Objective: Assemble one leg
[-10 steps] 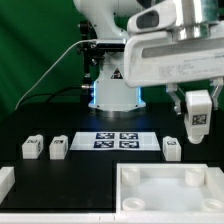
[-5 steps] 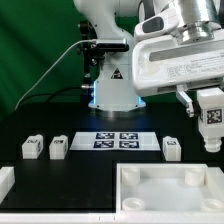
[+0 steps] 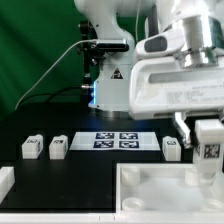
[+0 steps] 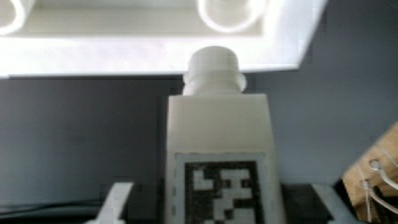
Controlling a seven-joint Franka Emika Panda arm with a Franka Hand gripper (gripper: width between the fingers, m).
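Observation:
My gripper (image 3: pixel 207 130) is shut on a leg (image 3: pixel 209 155), a small white peg with a black-and-white tag on its face. It holds the leg upright in the air, just above the far right corner of the large white square board (image 3: pixel 150 200) with raised corner sockets. In the wrist view the gripper (image 4: pixel 221 205) has the leg (image 4: pixel 217 120) between its fingers (image 4: pixel 119 198), with the leg's round stud pointing toward the board's edge (image 4: pixel 143 60). Three more legs lie on the black table: two at the exterior view's left (image 3: pixel 32 148) (image 3: pixel 58 147) and one at the right (image 3: pixel 172 149).
The marker board (image 3: pixel 120 139) lies flat on the table between the loose legs, in front of the robot's base (image 3: pixel 112 95). A white part (image 3: pixel 5 180) sits at the exterior view's left edge. Green cloth hangs behind.
My gripper has carried the leg first toward the exterior view's right, then down, closer to the board's far right corner. The loose legs and the board have not moved.

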